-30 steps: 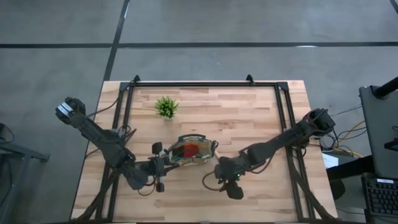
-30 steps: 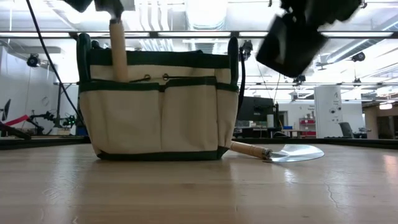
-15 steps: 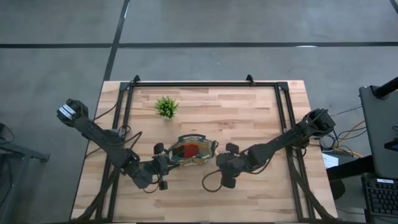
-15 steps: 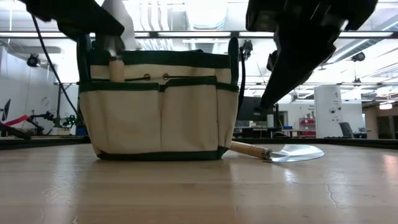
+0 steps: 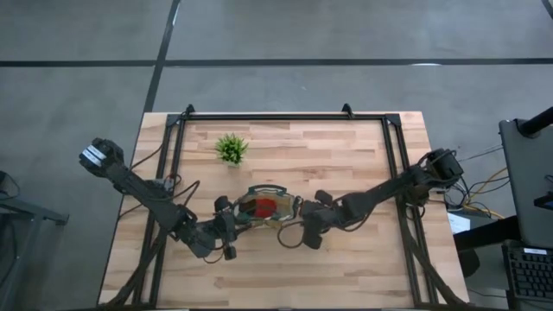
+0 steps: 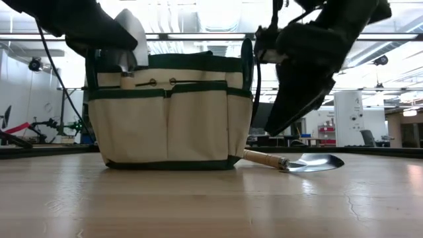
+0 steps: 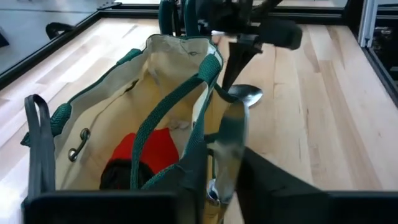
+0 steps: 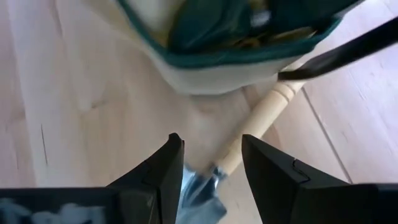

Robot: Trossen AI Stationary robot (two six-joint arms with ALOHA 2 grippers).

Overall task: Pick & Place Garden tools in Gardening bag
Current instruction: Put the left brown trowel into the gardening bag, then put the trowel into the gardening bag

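The tan gardening bag (image 5: 263, 210) with green trim stands mid-table, with a red-headed piece (image 7: 149, 149) inside it. A wooden-handled tool stands with its handle in the bag's outer pocket (image 6: 125, 82) and its metal blade (image 7: 230, 143) up. My left gripper (image 7: 214, 180) is at that blade, fingers apart. A trowel (image 6: 294, 161) lies on the table against the bag's other end. My right gripper (image 8: 211, 158) hangs open just above it, one finger on each side of the spot where handle (image 8: 255, 140) meets blade, touching nothing. My left gripper comes in nearly level from the table's left side, its fingers on either side of the upright metal blade (image 7: 231, 155). The blade lies against the inner side of one finger (image 7: 267, 180); a gap shows on the other side. The tool's handle stands in the bag's pocket.
A small spiky green plant (image 5: 231, 149) stands toward the far edge, behind the bag. A black frame (image 5: 285, 117) runs round the table's far and side edges. Bare wood lies at the near edge.
My left gripper has gone down with the wooden-handled tool, whose handle has sunk into the bag's outer pocket. My right gripper has moved toward the bag and the far edge, come down and tipped steeply downward over the trowel. The trowel has stayed where it was.
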